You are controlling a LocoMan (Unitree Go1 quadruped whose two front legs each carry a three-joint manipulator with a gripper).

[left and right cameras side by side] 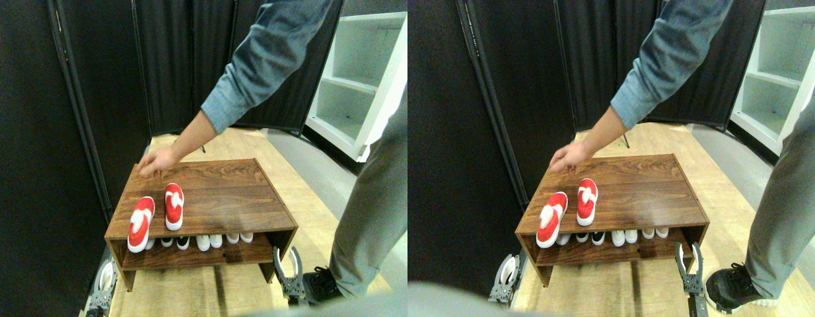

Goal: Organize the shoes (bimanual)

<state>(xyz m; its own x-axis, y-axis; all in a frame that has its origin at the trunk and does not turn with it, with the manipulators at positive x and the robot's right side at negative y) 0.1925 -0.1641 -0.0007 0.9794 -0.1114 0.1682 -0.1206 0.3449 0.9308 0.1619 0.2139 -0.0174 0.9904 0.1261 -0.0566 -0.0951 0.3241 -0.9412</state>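
Two red shoes sit on top of the wooden shoe rack (222,198), both on its left half. The nearer shoe (141,224) is angled at the front left corner, its toe poking just past the front edge; the farther shoe (174,206) lies just beside it, a little further back and straighter, the two close but apart. Under the rack's top, a row of white and black shoes (203,241) shows only toes on the lower shelf. Down at the rack's front left corner, the left gripper (104,281) waits below the nearer shoe, well clear of it, jaws spread apart. At the rack's front right corner the right gripper (288,267) stands upright, jaws also apart as far as this small view lets me judge, well away from both red shoes. A person's hand (158,160) hovers over the rack's back left corner, behind the farther shoe. Their black sneaker (323,285) is planted just right of the right gripper.
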